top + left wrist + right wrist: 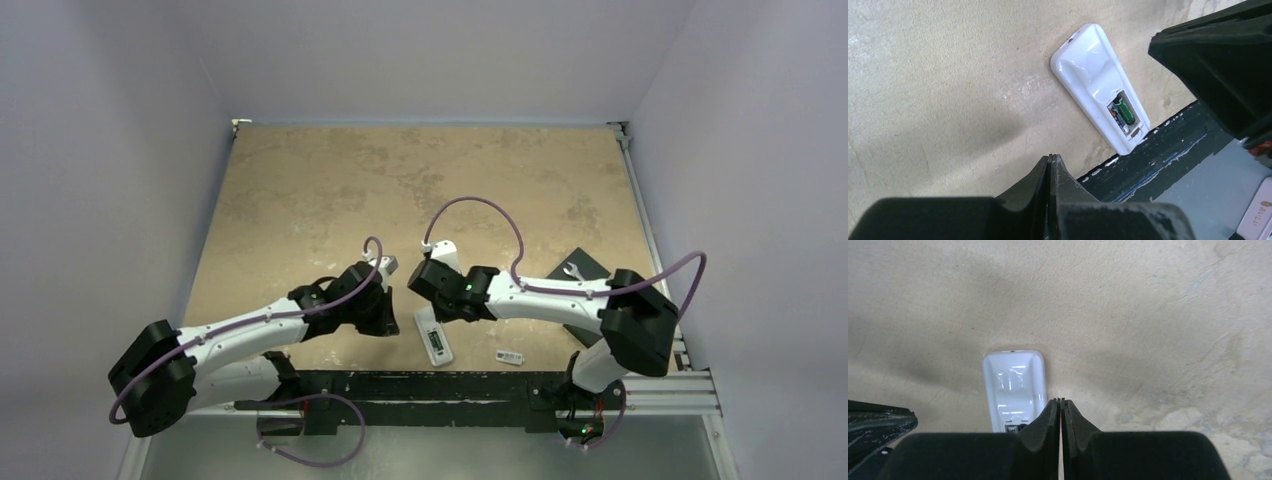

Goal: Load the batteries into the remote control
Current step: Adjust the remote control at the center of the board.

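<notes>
Pale lilac walls (pixel 420 60) close in the space on three sides. They box a tan, mottled table (pixel 330 190) whose near edge carries a black rail (pixel 440 385) where both arms are bolted. Over at the right edge a dark flat mat (pixel 590 262) lies on the table.

Both arms reach inward and nearly meet above the near middle of the table. The left hand (pixel 1050 165) is clenched tight, its fingers pressed flat together on nothing. The right hand (pixel 1061 410) is also drawn in, with only a hairline slit between its fingers and nothing gripped.

The remote control (pixel 434 338) lies on the table just below the two hands, close to the black rail and touched by neither. It is a small white oblong, face down, showing a glossy, plain back with rounded corners. At its near end the compartment stands uncovered.

A small white cover piece (pixel 510 357) lies apart to the right of the remote.

Inside the recess sits a battery (pixel 1124 111), green and dark. Whether a second one lies beside it I cannot tell.
</notes>
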